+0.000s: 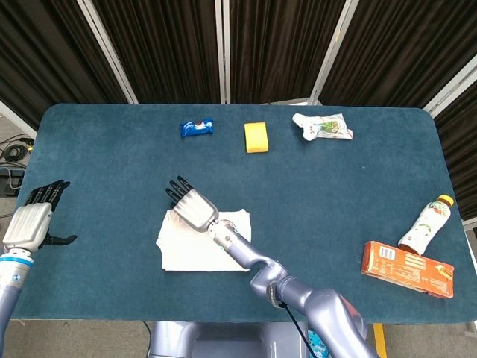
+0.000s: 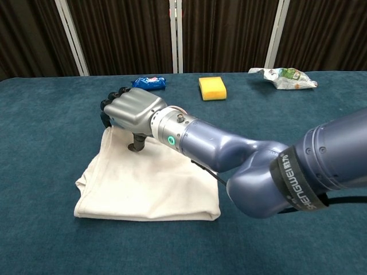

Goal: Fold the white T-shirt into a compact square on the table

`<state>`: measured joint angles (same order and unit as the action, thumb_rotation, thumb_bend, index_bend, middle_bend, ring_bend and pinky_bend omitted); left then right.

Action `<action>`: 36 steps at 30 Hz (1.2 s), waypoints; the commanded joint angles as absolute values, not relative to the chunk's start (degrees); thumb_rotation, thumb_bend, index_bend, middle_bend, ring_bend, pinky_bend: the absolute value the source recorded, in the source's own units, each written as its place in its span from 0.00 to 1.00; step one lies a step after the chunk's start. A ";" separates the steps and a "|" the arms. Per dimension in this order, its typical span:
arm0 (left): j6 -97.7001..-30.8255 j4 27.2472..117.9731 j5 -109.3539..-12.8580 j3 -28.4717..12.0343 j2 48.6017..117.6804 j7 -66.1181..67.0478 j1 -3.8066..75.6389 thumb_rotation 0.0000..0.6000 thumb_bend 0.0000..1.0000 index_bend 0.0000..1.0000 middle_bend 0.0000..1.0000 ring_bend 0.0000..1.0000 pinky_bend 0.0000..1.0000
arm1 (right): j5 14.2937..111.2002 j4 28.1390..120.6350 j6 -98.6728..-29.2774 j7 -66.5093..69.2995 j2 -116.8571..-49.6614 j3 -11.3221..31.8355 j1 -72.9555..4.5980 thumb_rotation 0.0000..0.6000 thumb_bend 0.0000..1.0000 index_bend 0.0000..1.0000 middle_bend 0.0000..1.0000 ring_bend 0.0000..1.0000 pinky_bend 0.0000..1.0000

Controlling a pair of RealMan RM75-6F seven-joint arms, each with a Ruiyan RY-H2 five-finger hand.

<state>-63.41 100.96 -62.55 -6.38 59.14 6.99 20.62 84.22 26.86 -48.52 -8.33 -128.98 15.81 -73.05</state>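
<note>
Right hand (image 2: 131, 110) over the far-left corner of the folded white T-shirt (image 2: 150, 186), fingers spread, holding nothing, thumb tip pointing down at the cloth — shirt near-centre of table (image 1: 358, 186); left hand (image 1: 31, 220) at 9 o'clock, fingers spread, empty.

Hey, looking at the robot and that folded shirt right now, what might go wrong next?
1. The right hand sits over the far left corner of the folded white T-shirt; if it drags across the cloth, the layers might slide apart and undo the fold.
2. The shirt's edges look uneven, so the result may not be a neat square.
3. The left hand hovers far away, so nothing pins the shirt.
</note>
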 commanded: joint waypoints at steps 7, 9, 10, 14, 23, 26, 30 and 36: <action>-63.63 101.19 -62.79 -6.25 59.14 7.20 20.57 1.00 0.05 0.00 0.00 0.00 0.00 | 81.64 24.76 -54.17 -9.77 -130.00 18.55 -73.60 1.00 0.00 0.09 0.02 0.00 0.00; -63.79 101.35 -62.86 -6.16 59.21 7.57 20.57 1.00 0.05 0.00 0.00 0.00 0.00 | 81.27 25.42 -55.13 -9.62 -129.48 18.90 -73.27 1.00 0.00 0.09 0.02 0.00 0.00; -63.84 101.39 -62.87 -6.13 59.25 7.72 20.57 1.00 0.05 0.00 0.00 0.00 0.00 | 81.28 25.86 -55.48 -9.69 -129.05 18.84 -73.06 1.00 0.00 0.09 0.02 0.00 0.00; -64.13 101.61 -62.92 -5.99 59.46 8.37 20.56 1.00 0.05 0.00 0.00 0.00 0.00 | 82.28 30.24 -59.33 -10.67 -123.87 17.69 -70.16 1.00 0.00 0.09 0.02 0.00 0.00; -66.18 102.60 -64.77 -5.70 59.37 8.72 19.83 1.00 0.05 0.00 0.00 0.00 0.00 | 82.38 48.49 -63.83 -15.39 -108.11 14.69 -60.28 1.00 0.00 0.09 0.02 0.00 0.00; -67.27 102.59 -65.98 -5.59 59.62 8.37 19.39 1.00 0.05 0.00 0.00 0.00 0.00 | 82.45 55.62 -65.14 -17.03 -102.31 13.48 -56.99 1.00 0.00 0.09 0.02 0.00 0.00; -68.49 102.48 -67.38 -5.38 60.03 8.07 18.86 1.00 0.05 0.00 0.00 0.00 0.00 | 81.39 63.08 -66.61 -18.54 -96.54 12.79 -53.22 1.00 0.00 0.08 0.00 0.00 0.00; -71.71 101.52 -70.43 -4.93 61.54 7.59 17.56 1.00 0.05 0.00 0.00 0.00 0.00 | 77.44 76.79 -69.47 -18.90 -86.70 11.97 -45.68 1.00 0.00 0.02 0.00 0.00 0.00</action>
